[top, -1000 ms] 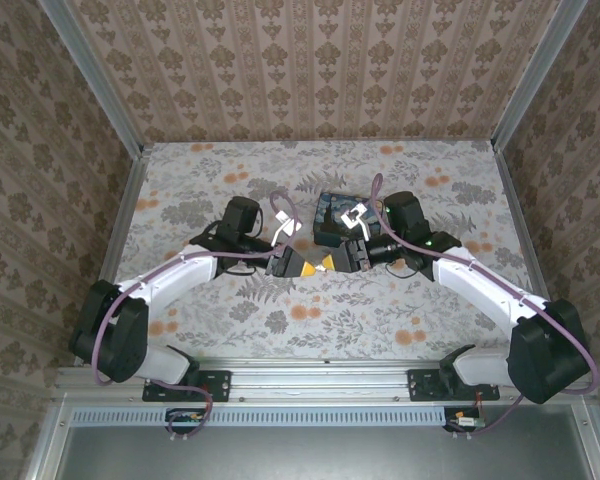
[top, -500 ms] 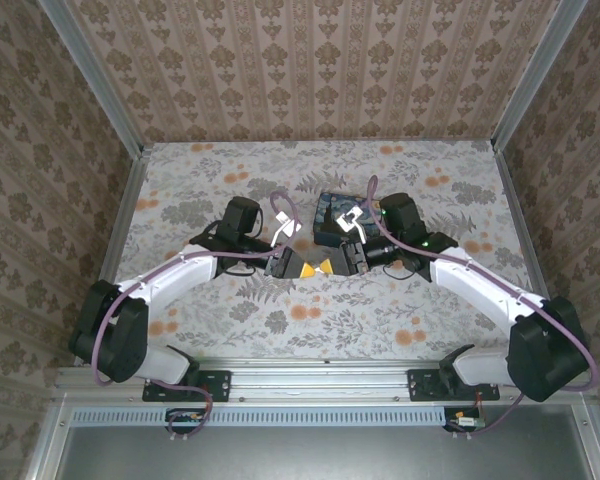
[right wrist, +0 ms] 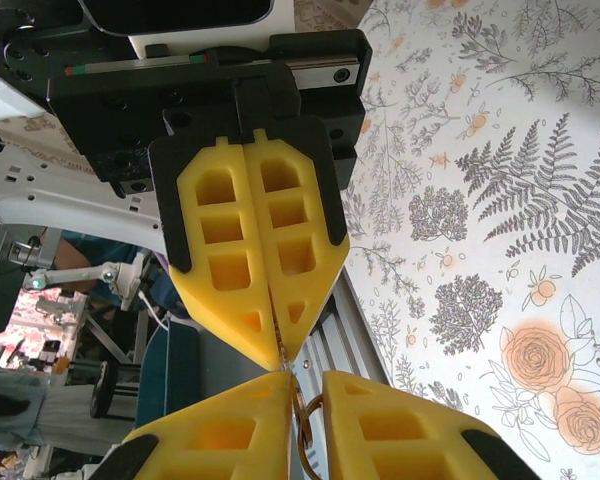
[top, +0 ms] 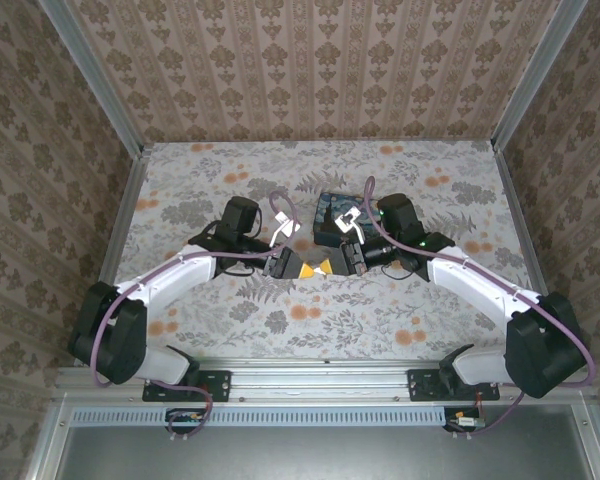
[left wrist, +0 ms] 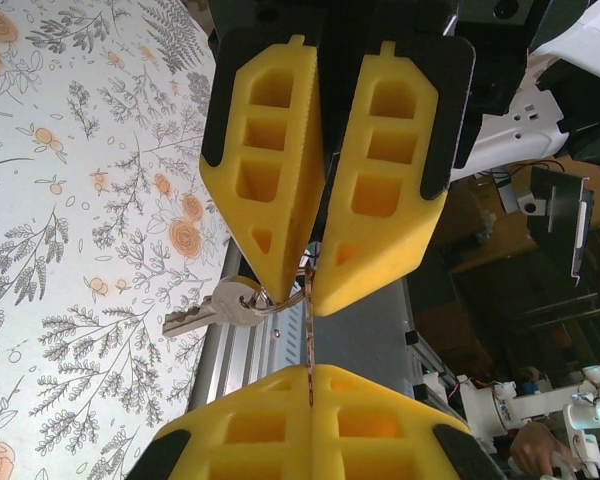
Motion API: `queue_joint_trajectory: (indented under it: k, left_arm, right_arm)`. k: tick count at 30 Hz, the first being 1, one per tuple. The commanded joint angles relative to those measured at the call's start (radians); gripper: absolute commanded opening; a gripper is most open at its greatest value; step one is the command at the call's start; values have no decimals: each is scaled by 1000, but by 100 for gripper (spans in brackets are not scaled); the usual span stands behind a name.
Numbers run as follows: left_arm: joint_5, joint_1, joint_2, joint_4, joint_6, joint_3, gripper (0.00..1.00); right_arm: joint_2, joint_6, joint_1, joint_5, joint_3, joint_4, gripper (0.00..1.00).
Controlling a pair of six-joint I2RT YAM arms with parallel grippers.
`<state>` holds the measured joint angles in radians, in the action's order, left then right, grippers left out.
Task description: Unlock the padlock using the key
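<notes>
Over the middle of the table my two grippers meet tip to tip. My left gripper [top: 305, 266] [left wrist: 310, 368] is shut on a thin brass key [left wrist: 308, 335], seen edge-on between its yellow pads. My right gripper [top: 330, 264] [right wrist: 302, 378] has its jaws drawn in on the key's other end and its ring [right wrist: 310, 412], with only a narrow gap left. A second, silver key [left wrist: 205, 315] hangs from that ring. A dark blue patterned box lies on the table just behind the right gripper, partly covered by it.
The table has a floral cloth [top: 230, 180] and patterned walls on three sides. An aluminium rail [top: 320, 372] runs along the near edge by the arm bases. Mauve cables loop over both wrists.
My right gripper's jaws have closed in from clearly open to a narrow gap around the key and ring. The left arm has stayed put.
</notes>
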<state>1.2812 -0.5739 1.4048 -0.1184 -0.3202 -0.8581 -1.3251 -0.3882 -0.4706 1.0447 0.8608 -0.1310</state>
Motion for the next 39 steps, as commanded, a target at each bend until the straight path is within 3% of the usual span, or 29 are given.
queue_joint_trajectory:
  k: [1, 6, 12, 13, 14, 16, 19, 32, 39]
  left_arm:
    - [21, -6, -21, 36, 9, -15, 0]
    - [17, -6, -22, 47, 7, -6, 0]
    - [-15, 10, -15, 98, -29, 19, 0]
    - [-24, 16, -15, 120, -49, 27, 4]
    - [-41, 25, -16, 139, -67, 36, 17]
    - [-51, 42, -24, 186, -104, 54, 32]
    - [-52, 65, -45, 270, -162, 81, 42]
    - [-74, 80, -50, 266, -162, 82, 47]
    - [-28, 59, -43, 244, -147, 76, 46]
  right_arm:
    - [-12, 3, -32, 37, -15, 52, 12]
    - [-1, -34, -34, 65, -51, 131, 0]
    - [52, -111, -34, 47, -120, 274, 0]
    - [57, -111, -34, 37, -125, 273, 0]
    - [62, -106, -33, 20, -127, 264, 0]
    - [69, -83, -30, -22, -129, 220, 0]
    - [64, -66, -15, -63, -136, 183, 0]
    - [76, -63, -4, -72, -140, 185, 0]
    - [83, -45, -3, -90, -132, 163, 0]
